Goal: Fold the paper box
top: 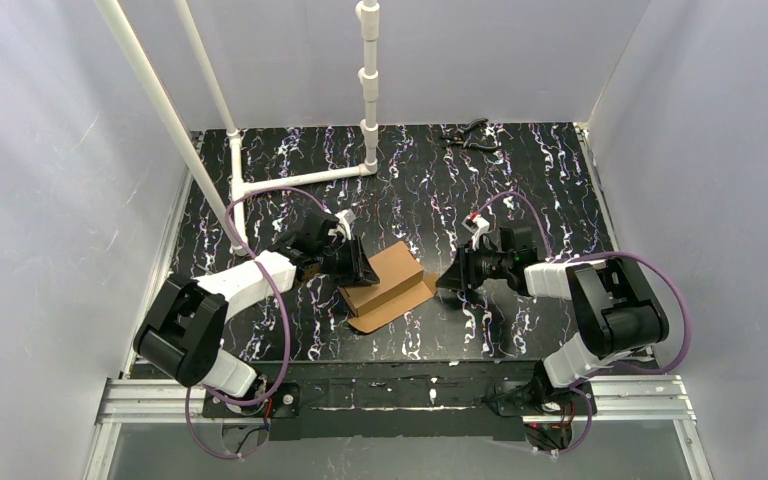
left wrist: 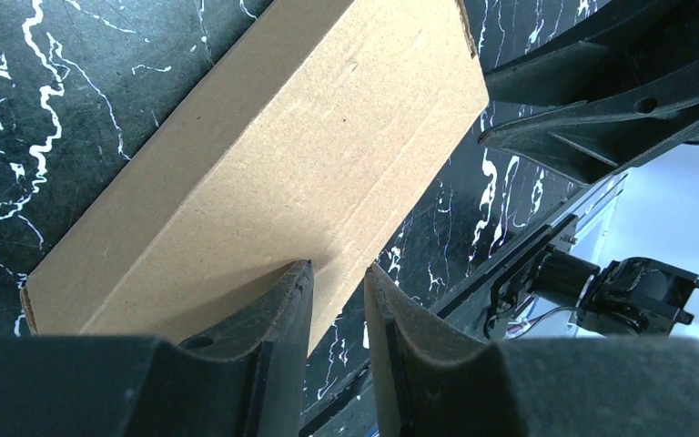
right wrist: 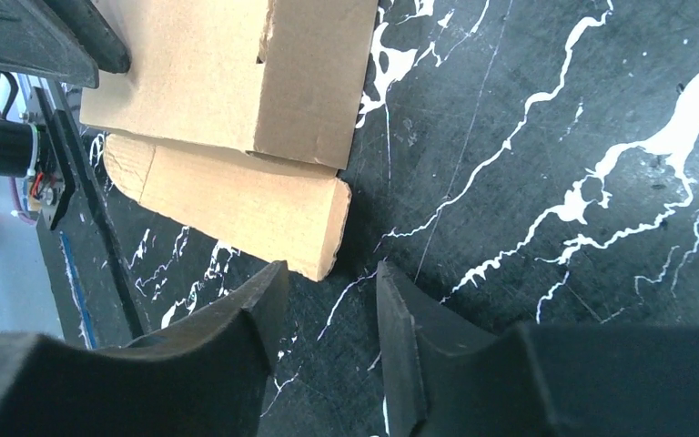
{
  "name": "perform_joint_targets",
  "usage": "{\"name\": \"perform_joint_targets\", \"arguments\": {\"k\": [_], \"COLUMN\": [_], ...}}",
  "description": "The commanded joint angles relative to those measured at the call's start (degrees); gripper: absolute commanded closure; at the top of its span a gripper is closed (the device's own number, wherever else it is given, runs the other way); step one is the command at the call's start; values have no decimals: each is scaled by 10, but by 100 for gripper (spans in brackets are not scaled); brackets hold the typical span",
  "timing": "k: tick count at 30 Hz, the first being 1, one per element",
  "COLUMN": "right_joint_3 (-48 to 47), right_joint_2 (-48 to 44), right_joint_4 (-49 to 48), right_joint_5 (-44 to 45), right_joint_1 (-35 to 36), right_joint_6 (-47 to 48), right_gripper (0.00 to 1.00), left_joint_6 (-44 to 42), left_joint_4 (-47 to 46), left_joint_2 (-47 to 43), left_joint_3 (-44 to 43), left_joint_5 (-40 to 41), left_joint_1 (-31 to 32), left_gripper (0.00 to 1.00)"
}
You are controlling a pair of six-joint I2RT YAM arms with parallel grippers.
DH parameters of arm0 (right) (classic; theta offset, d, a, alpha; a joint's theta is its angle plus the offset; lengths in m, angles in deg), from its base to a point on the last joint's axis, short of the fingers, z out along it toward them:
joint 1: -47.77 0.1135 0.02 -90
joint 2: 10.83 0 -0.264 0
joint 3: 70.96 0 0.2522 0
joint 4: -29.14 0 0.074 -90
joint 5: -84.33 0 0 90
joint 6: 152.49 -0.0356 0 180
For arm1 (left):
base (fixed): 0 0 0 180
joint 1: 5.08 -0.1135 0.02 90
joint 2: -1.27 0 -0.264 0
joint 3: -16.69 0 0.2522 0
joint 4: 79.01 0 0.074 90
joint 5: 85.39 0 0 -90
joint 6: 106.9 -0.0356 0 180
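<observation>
Cardboard paper box (top: pixel 385 278) lies near-left to far-right in left fingers (left wrist: pixel 264 319); right fingers (right wrist: pixel 255 309) parted.

No words, numbers, labels or signs can be read in any view. The box (top: pixel 385 275) is plain brown on every side that shows.

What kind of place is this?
Probably a robot lab booth: white walls around a black marbled table, a left arm and a right arm bolted at its near edge, and a white pipe frame.
</observation>
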Motion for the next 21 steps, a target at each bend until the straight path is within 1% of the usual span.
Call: {"name": "perform_joint_targets", "arguments": {"k": [1,7,11,16,21], "right_joint_3": [-19,-27,-39,-53,-61], "right_joint_2": [1,10,17,8,-8], "right_joint_4": [-8,-1,12,40,57], "right_joint_5": [0,-2,2,27,61], "right_joint_1": [13,26,31,38,53], "right_joint_6": [18,31,43,67,90], "right_gripper": [53,61,70,82,89], "left_joint_6": [18,38,45,53,67], "left_joint_4": [33,28,25,25,21], "left_joint_2": [-11,-10,-14,-15,-14], "left_joint_3": [20,24,30,30,30], "left_joint_5": [17,17,17,16,12], "left_joint_1": [1,1,1,2,3], "left_gripper": [73,74,74,74,74]}}
